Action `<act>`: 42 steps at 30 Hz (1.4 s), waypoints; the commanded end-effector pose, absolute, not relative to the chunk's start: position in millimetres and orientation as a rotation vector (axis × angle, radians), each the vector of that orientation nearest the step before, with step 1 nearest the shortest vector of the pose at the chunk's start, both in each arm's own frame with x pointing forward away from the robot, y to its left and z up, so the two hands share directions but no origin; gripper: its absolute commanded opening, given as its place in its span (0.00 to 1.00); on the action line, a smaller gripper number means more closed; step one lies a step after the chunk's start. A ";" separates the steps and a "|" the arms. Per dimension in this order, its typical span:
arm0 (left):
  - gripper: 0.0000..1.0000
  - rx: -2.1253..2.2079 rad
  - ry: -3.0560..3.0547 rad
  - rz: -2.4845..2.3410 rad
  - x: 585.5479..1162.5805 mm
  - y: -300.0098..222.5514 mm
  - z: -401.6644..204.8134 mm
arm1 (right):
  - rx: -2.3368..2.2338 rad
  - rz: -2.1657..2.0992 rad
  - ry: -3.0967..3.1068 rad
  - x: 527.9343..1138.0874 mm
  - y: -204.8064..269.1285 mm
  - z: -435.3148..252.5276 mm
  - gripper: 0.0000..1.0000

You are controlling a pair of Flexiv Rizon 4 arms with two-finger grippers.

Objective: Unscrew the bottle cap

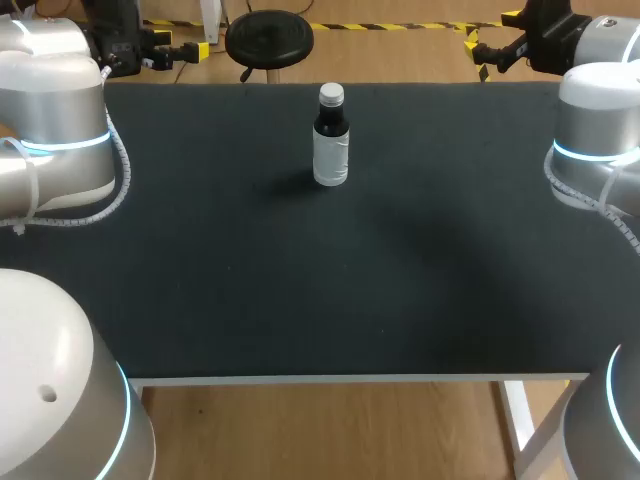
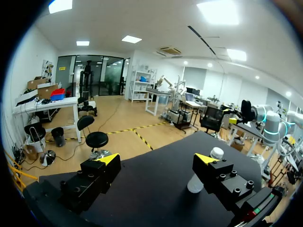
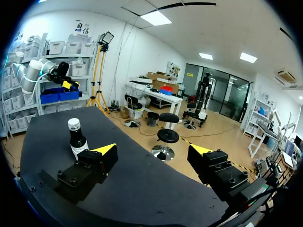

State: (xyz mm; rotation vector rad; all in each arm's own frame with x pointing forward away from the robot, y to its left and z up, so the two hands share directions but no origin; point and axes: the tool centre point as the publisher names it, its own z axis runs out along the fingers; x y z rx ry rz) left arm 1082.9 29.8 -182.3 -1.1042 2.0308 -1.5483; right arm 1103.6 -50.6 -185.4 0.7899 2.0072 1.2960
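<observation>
waiting to start: left gripper [image 2: 157,161] and right gripper [image 3: 152,150] are wide open, well apart from the bottle [image 1: 331,150]. next, one should hold it, one twist the cap [image 1: 331,95].

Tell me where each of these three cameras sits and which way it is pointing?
Head view: above and behind the robot, looking down on the table and bottle; left arm and right arm at the sides.
Left wrist view: on the left wrist, looking along the open left fingers across the table.
Right wrist view: on the right wrist, along the open right fingers.
All three show the bottle.
</observation>
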 end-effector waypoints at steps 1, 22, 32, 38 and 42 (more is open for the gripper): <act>1.00 -1.105 2.032 -1.550 1083.3 29.9 -182.4 | 0.791 1.294 2.010 1103.6 -50.6 -185.0 1.00; 1.00 -0.976 2.118 -1.697 1075.9 16.6 -183.2 | 0.791 1.294 2.010 1103.6 -50.6 -185.0 1.00; 1.00 -0.645 2.189 -1.905 1066.6 -7.8 -191.9 | 0.791 1.294 2.010 1103.6 -50.6 -185.0 1.00; 1.00 -0.483 2.215 -1.959 1060.7 -24.4 -202.2 | 0.791 1.294 2.010 1103.6 -50.6 -185.0 1.00; 1.00 -0.404 2.199 -1.986 1053.9 -35.3 -207.0 | 0.791 1.294 2.010 1103.6 -50.6 -185.0 1.00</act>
